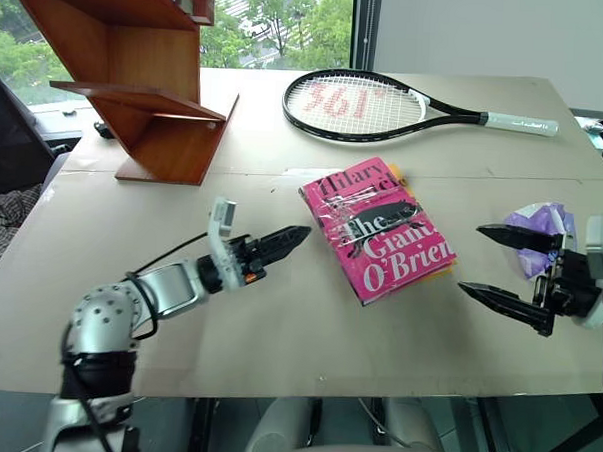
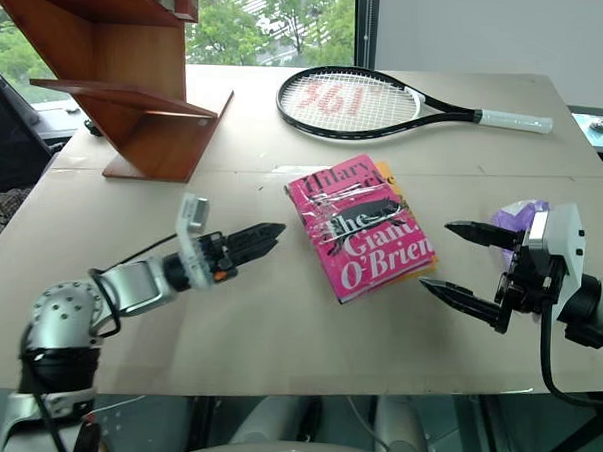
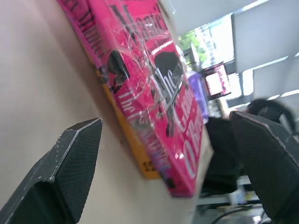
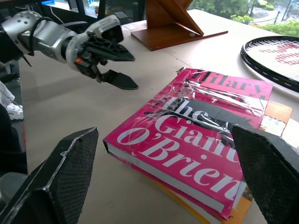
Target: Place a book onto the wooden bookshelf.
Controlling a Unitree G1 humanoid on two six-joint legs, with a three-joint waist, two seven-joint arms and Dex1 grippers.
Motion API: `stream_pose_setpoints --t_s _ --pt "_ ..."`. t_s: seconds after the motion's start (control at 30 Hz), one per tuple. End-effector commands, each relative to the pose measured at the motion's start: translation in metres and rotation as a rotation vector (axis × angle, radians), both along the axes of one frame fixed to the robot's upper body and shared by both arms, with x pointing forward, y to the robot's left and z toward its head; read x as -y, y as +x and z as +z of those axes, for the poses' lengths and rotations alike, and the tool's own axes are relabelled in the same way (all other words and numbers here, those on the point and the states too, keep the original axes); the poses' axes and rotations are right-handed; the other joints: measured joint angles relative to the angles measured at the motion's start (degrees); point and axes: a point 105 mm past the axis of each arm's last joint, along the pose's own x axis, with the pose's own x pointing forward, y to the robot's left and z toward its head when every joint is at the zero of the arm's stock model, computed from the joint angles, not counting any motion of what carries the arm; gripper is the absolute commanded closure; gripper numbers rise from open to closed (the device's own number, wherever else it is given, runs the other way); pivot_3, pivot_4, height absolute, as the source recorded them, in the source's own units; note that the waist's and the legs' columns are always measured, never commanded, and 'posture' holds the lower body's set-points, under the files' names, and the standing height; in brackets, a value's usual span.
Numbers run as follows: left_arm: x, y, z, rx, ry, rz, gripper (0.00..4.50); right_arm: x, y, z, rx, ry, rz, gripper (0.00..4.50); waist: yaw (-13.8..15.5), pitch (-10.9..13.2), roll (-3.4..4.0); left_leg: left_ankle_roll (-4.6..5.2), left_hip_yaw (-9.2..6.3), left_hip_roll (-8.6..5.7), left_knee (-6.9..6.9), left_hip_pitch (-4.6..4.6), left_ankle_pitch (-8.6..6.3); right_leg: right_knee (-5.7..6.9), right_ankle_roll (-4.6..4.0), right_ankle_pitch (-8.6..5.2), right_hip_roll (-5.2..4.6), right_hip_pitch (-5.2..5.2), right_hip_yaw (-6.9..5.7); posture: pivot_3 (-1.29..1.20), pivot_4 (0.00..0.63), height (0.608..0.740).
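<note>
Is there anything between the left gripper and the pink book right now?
No. Bare tabletop separates the left gripper from the pink book, which lies on a yellow-orange book. Its jaws are open, pointed at the pink book's near edge.

The book (image 1: 378,229) is lying mid-table, the wooden bookshelf (image 1: 138,74) standing at ten o'clock, the racket (image 1: 387,108) lying at twelve.
</note>
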Motion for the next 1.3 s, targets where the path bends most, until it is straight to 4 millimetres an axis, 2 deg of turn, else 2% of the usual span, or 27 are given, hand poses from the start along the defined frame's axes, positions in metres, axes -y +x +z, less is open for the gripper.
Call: stream_pose_setpoints --t_s 0.03,0.1,0.3,0.57,0.7,0.8,0.83,0.87,0.9,0.97,1.07,1.2,1.3 --pt "0.007 0.009 0.004 -0.070 -0.078 0.006 0.00 -0.003 -0.009 0.017 0.106 -0.002 -0.006 0.04 -0.08 -0.01 -0.01 0.00 0.00 0.00 0.01 0.00 0.00 0.01 0.00 0.00 0.00 0.00 0.01 0.00 0.150 0.740" --pt "0.014 0.016 -0.005 -0.129 -0.082 0.011 0.00 -0.003 -0.012 0.016 0.102 -0.004 -0.006 0.04 -0.05 -0.04 -0.03 0.00 0.03 0.00 0.01 0.01 0.00 0.02 0.00 0.00 0.00 0.00 0.03 0.00 0.150 0.740" --pt "0.040 0.032 -0.012 -0.213 -0.169 -0.010 0.00 -0.001 -0.022 0.017 0.146 -0.022 -0.026 0.04 0.25 -0.09 -0.13 0.00 -0.01 -0.08 0.17 -0.04 0.00 0.02 0.00 0.00 0.10 0.06 -0.03 0.00 0.150 0.740" --pt "0.054 0.047 -0.021 -0.242 -0.175 -0.036 0.00 0.004 -0.025 0.015 0.144 -0.044 -0.046 0.04 0.15 -0.12 -0.15 0.00 -0.01 -0.08 0.22 0.05 0.00 0.03 0.00 0.00 0.14 0.18 -0.05 0.00 0.150 0.740" --pt "0.055 0.048 -0.027 -0.256 -0.186 -0.043 1.03 0.004 -0.026 0.015 0.147 -0.053 -0.054 0.00 0.27 -0.13 -0.15 0.00 -0.06 -0.09 0.24 0.06 0.00 0.02 0.00 0.00 0.13 0.22 -0.09 0.00 0.150 0.740" --pt "0.053 0.050 -0.030 -0.264 -0.201 -0.038 2.52 0.006 -0.026 0.015 0.145 -0.062 -0.066 0.00 0.29 -0.14 -0.14 0.00 -0.11 -0.10 0.26 0.09 0.00 0.01 0.00 0.00 0.12 0.28 -0.15 0.00 0.150 0.740" --pt "0.053 0.049 -0.031 -0.264 -0.203 -0.040 2.57 0.007 -0.026 0.014 0.144 -0.064 -0.068 0.00 0.28 -0.15 -0.14 0.00 -0.12 -0.10 0.27 0.09 0.00 0.01 0.00 0.00 0.12 0.29 -0.15 0.00 0.150 0.740" --pt "0.051 0.048 -0.030 -0.258 -0.211 -0.044 3.14 0.007 -0.026 0.014 0.143 -0.065 -0.070 0.00 0.27 -0.17 -0.13 0.00 -0.13 -0.10 0.27 0.10 0.00 0.01 0.00 0.00 0.12 0.30 -0.16 0.00 0.150 0.740" --pt "0.050 0.047 -0.029 -0.251 -0.217 -0.048 3.28 0.007 -0.026 0.014 0.143 -0.065 -0.070 0.00 0.26 -0.17 -0.14 0.00 -0.13 -0.09 0.27 0.12 0.00 0.01 0.00 0.00 0.11 0.32 -0.16 0.00 0.150 0.740" --pt "0.045 0.046 -0.027 -0.242 -0.220 -0.042 4.02 0.008 -0.025 0.014 0.141 -0.067 -0.071 0.00 0.21 -0.17 -0.14 0.00 -0.15 -0.09 0.27 0.13 0.00 0.01 0.00 0.00 0.11 0.33 -0.18 0.00 0.150 0.740" --pt "0.031 0.045 -0.024 -0.216 -0.216 -0.013 4.03 0.008 -0.022 0.013 0.141 -0.067 -0.068 0.00 -0.04 -0.17 -0.14 0.00 -0.15 -0.09 0.27 0.12 0.00 0.01 0.00 0.00 0.11 0.33 -0.17 0.00 0.150 0.740" --pt "0.008 0.037 0.008 -0.076 -0.240 -0.003 4.04 0.006 -0.015 0.014 0.155 -0.052 -0.047 0.00 -0.60 -0.16 -0.14 -0.01 -0.12 0.00 0.26 0.15 -0.01 0.02 0.00 0.00 0.07 0.29 -0.07 0.00 0.150 0.740" --pt "-0.005 0.032 0.036 0.064 -0.182 0.023 4.04 0.003 -0.009 0.016 0.168 -0.034 -0.031 0.00 -0.10 -0.13 -0.19 -0.02 -0.18 0.01 0.27 0.09 0.00 0.02 0.00 0.00 0.05 0.27 -0.12 0.00 0.150 0.740"
